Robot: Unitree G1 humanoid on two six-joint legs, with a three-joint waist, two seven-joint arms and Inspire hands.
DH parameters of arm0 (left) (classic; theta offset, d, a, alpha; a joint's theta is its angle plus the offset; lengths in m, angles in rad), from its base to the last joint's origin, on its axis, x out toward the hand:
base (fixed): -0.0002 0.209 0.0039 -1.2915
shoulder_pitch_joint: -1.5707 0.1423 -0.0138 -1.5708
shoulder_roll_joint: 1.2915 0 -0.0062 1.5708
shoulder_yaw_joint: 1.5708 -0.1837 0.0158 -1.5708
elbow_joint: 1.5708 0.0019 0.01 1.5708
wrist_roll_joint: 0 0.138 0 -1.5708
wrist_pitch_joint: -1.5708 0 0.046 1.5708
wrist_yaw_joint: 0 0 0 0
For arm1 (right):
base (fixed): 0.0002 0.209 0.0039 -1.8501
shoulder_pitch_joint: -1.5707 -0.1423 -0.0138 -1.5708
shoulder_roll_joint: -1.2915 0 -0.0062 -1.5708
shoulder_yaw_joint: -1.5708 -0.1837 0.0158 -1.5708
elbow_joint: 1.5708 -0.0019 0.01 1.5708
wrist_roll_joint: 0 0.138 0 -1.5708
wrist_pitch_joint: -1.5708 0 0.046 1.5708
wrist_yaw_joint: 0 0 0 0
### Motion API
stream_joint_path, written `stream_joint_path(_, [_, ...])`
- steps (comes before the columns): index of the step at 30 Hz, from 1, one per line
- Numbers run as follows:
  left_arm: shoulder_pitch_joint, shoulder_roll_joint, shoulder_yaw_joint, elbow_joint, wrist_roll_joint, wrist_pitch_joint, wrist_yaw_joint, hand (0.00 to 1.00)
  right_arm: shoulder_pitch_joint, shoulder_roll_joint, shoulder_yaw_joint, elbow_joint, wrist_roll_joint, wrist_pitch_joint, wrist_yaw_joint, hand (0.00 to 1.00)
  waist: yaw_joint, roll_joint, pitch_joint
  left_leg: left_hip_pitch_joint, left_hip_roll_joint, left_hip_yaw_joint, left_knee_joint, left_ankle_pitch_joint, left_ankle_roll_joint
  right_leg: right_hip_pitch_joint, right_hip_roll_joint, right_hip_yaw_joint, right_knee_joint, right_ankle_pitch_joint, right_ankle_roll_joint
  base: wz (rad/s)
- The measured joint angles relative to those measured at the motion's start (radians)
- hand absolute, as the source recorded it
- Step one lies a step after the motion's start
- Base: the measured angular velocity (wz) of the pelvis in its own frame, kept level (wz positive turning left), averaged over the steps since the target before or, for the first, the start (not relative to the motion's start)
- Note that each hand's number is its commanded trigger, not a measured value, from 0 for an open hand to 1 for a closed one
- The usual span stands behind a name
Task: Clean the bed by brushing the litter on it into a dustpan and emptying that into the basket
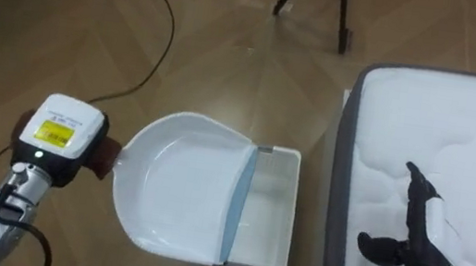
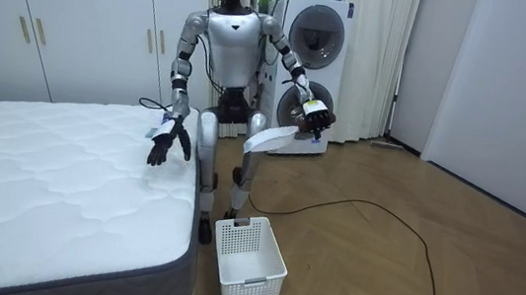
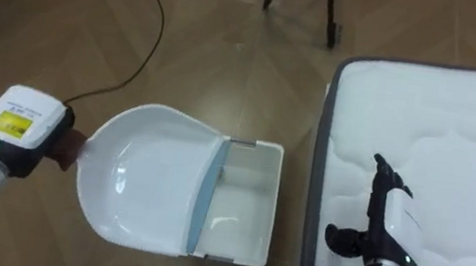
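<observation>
Fingers of the left hand [image 1: 58, 138] are curled round the handle of the white dustpan [image 1: 179, 185], which is held over the white basket [image 1: 269, 214] on the floor beside the bed [image 1: 464, 118], while the right hand [image 1: 426, 225] is kept straight-fingered above the bed's top.

The dustpan [image 1: 179, 185] covers the left part of the white basket [image 1: 283, 214]; its handle is partly hidden under the left hand [image 1: 65, 137]. The bed [image 1: 463, 127] is cut at the right edge.
</observation>
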Motion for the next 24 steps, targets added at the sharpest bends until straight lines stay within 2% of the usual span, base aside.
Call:
stream_joint_path(4, [0.030,-0.025,0.035,-0.015,-0.012,-0.009,0.010,1.00,0.034,0.001,-0.055,-0.035,0.008,0.000,0.039,0.00,-0.010,-0.004,-0.0022,0.066,0.015,0.058,-0.034,-0.003,-0.001,0.044,0.024,0.053,-0.033,0.022,0.002,-0.54])
stream_joint_path(6, [0.037,-0.040,0.040,-0.019,-0.014,-0.035,0.010,1.00,0.047,0.002,-0.085,-0.039,0.008,-0.001,0.056,0.00,-0.013,-0.007,-0.0035,0.108,0.028,0.112,-0.052,-0.011,-0.001,0.068,0.040,0.081,-0.049,0.036,0.003,-0.70])
stream_joint_path(7, [0.044,-0.048,0.047,-0.021,-0.014,-0.039,0.010,1.00,0.053,0.002,-0.087,-0.043,0.008,-0.001,0.057,0.00,-0.011,-0.008,-0.0033,0.123,0.030,0.129,-0.058,-0.014,-0.002,0.075,0.042,0.082,-0.050,0.037,0.002,-0.86])
stream_joint_path(8, [0.057,-0.067,0.060,-0.034,-0.014,-0.043,0.010,1.00,0.077,0.003,-0.098,-0.070,0.008,-0.001,0.059,0.00,-0.010,-0.010,-0.0063,0.141,0.034,0.161,-0.064,-0.020,-0.003,0.077,0.045,0.081,-0.047,0.041,0.000,-0.93])
stream_joint_path(9, [0.068,-0.081,0.074,-0.057,-0.013,-0.049,0.010,1.00,0.095,0.005,-0.112,-0.088,0.006,-0.004,0.060,0.00,-0.005,-0.013,-0.0058,0.152,0.043,0.203,-0.064,-0.029,-0.003,0.074,0.051,0.082,-0.047,0.051,-0.002,-1.01])
stream_joint_path(10, [0.077,-0.088,0.088,-0.068,-0.013,-0.055,0.010,1.00,0.095,0.006,-0.115,-0.089,0.007,-0.004,0.060,0.00,-0.001,-0.015,-0.0051,0.160,0.049,0.228,-0.065,-0.033,-0.005,0.073,0.056,0.081,-0.048,0.057,-0.004,-1.16])
stream_joint_path(11, [0.091,-0.107,0.113,-0.076,-0.014,-0.063,0.010,1.00,0.096,0.007,-0.118,-0.089,0.009,-0.004,0.060,0.00,0.000,-0.016,-0.0053,0.177,0.057,0.281,-0.068,-0.042,-0.006,0.073,0.059,0.073,-0.046,0.065,-0.008,-1.28])
stream_joint_path(12, [0.094,-0.120,0.132,-0.075,-0.014,-0.065,0.010,1.00,0.097,0.009,-0.121,-0.090,0.011,-0.003,0.061,0.00,0.001,-0.017,-0.0058,0.189,0.067,0.329,-0.071,-0.054,-0.007,0.071,0.058,0.042,-0.046,0.075,-0.014,-1.25])
stream_joint_path(13, [0.094,-0.126,0.142,-0.075,-0.014,-0.065,0.010,1.00,0.097,0.010,-0.125,-0.090,0.011,-0.003,0.061,0.00,0.001,-0.017,-0.0057,0.192,0.073,0.356,-0.070,-0.061,-0.008,0.069,0.057,0.030,-0.045,0.082,-0.016,-1.31])
stream_joint_path(14, [0.095,-0.139,0.165,-0.076,-0.019,-0.065,0.010,1.00,0.097,0.016,-0.134,-0.095,0.010,0.001,0.063,0.00,0.008,-0.018,-0.0058,0.196,0.083,0.419,-0.072,-0.069,-0.009,0.069,0.048,-0.017,-0.028,0.087,-0.019,-1.29])
stream_joint_path(15, [0.097,-0.155,0.171,-0.076,-0.054,-0.056,0.010,1.00,0.097,0.018,-0.143,-0.101,0.010,0.003,0.063,0.00,0.012,-0.017,-0.0061,0.210,0.085,0.479,-0.080,-0.076,-0.007,0.069,0.034,-0.070,0.021,0.056,-0.018,-1.33])
stream_joint_path(16, [0.097,-0.163,0.171,-0.077,-0.074,-0.057,0.010,1.00,0.097,0.018,-0.147,-0.101,0.011,0.003,0.063,0.00,0.018,-0.016,-0.0066,0.218,0.085,0.508,-0.089,-0.077,-0.007,0.071,0.027,-0.093,0.052,0.036,-0.016,-1.35])
stream_joint_path(17, [0.098,-0.180,0.171,-0.082,-0.120,-0.061,0.010,1.00,0.094,0.017,-0.153,-0.102,0.017,0.003,0.062,0.00,0.027,-0.013,-0.0075,0.228,0.084,0.560,-0.101,-0.079,-0.005,0.073,0.004,-0.101,0.087,-0.005,-0.014,-1.34])
stream_joint_path(18, [0.098,-0.187,0.171,-0.084,-0.153,-0.063,0.010,1.00,0.094,0.020,-0.151,-0.103,0.025,0.003,0.061,0.00,0.033,-0.013,-0.0078,0.230,0.083,0.605,-0.108,-0.080,-0.004,0.084,-0.019,-0.117,0.124,-0.037,-0.003,-1.33])
stream_joint_path(19, [0.098,-0.187,0.171,-0.084,-0.166,-0.063,0.010,1.00,0.094,0.023,-0.149,-0.103,0.028,0.003,0.062,0.00,0.039,-0.016,-0.0075,0.232,0.084,0.635,-0.114,-0.081,-0.004,0.096,-0.032,-0.137,0.137,-0.052,0.001,-1.32])
stream_joint_path(20, [0.100,-0.187,0.173,-0.084,-0.192,-0.057,0.009,1.00,0.096,0.025,-0.142,-0.107,0.036,0.003,0.062,0.00,0.053,-0.021,-0.0082,0.231,0.087,0.683,-0.119,-0.083,-0.007,0.124,-0.051,-0.190,0.148,-0.076,0.001,-1.43])
stream_joint_path(21, [0.110,-0.188,0.179,-0.084,-0.213,-0.048,0.009,1.00,0.098,0.026,-0.129,-0.112,0.043,0.003,0.062,0.00,0.069,-0.027,-0.0110,0.225,0.095,0.726,-0.104,-0.091,-0.023,0.163,-0.072,-0.243,0.140,-0.098,-0.010,-1.40])
stream_joint_path(22, [0.112,-0.191,0.180,-0.084,-0.227,-0.041,0.007,1.00,0.099,0.026,-0.122,-0.112,0.047,0.003,0.063,0.00,0.078,-0.031,-0.0122,0.219,0.100,0.740,-0.091,-0.099,-0.039,0.182,-0.082,-0.267,0.138,-0.106,-0.011,-1.36])
stream_joint_path(23, [0.113,-0.196,0.177,-0.083,-0.265,-0.030,-0.001,1.00,0.099,0.027,-0.109,-0.112,0.060,0.003,0.065,0.00,0.096,-0.040,-0.0161,0.197,0.114,0.737,-0.031,-0.122,-0.082,0.218,-0.093,-0.298,0.111,-0.111,-0.014,-1.30])
stream_joint_path(24, [0.113,-0.202,0.170,-0.083,-0.309,-0.015,-0.012,1.00,0.096,0.030,-0.100,-0.112,0.062,0.003,0.067,0.00,0.110,-0.049,-0.0197,0.167,0.116,0.659,0.025,-0.130,-0.106,0.247,-0.102,-0.313,0.064,-0.111,-0.013,-1.36])
